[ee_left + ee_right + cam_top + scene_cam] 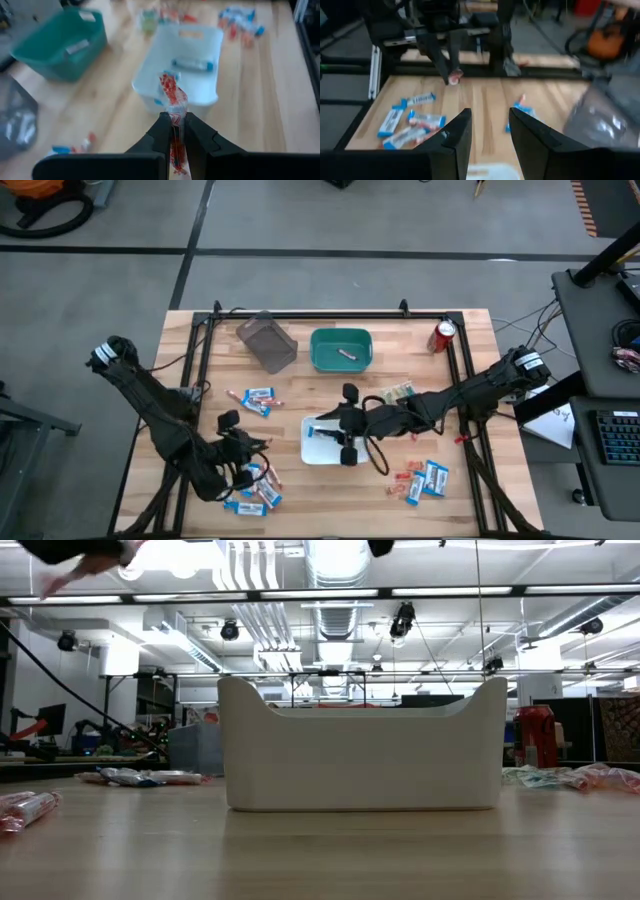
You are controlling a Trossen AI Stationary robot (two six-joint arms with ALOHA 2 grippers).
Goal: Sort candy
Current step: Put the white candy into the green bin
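candy (256, 398) scattered over the wooden table (300, 490) in clusters: left of centre, near the front left corner, front right. two blue-and-white packets (192, 64) inside the white bin (322, 450), one piece in the green bin (341, 350). red-and-white wrapped stick (172, 102) pinched between pressed-together jaws of the left gripper (173, 131), raised at front left. right gripper (489, 131) above the white bin, jaws spread, nothing between. grey bin (267, 342) tipped at the back; red can (442, 335) back right.
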